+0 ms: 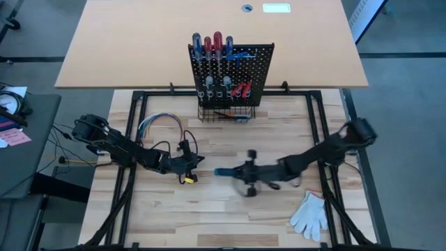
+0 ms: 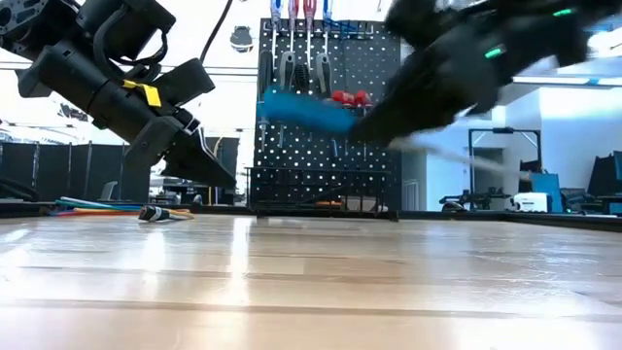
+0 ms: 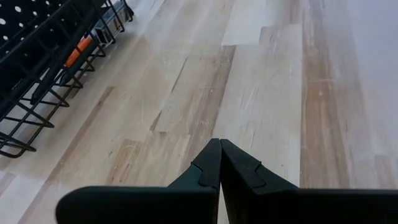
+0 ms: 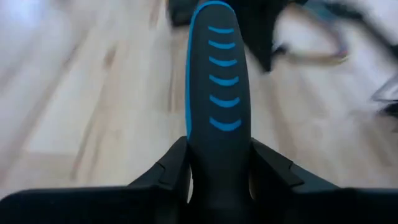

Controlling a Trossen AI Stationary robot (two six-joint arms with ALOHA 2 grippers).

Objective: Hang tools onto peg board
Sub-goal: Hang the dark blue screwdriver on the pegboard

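Screwdriver [image 4: 214, 93], blue-handled, sits clamped between the right gripper [image 4: 217, 168] fingers, off the counter [image 1: 230, 223], short of the peg board [image 1: 233, 73]. Left gripper [image 3: 219, 171] fingers are together, idle. Risk: it twists in the grip and misses its ring.

Quick count: four screwdrivers [image 1: 211, 46] standing in the peg board [image 1: 254, 66], one blue-handled screwdriver [image 4: 216, 93] off it, one red-handled pliers [image 1: 242, 89], one wire bundle [image 1: 162, 124], one white glove [image 1: 311, 215].
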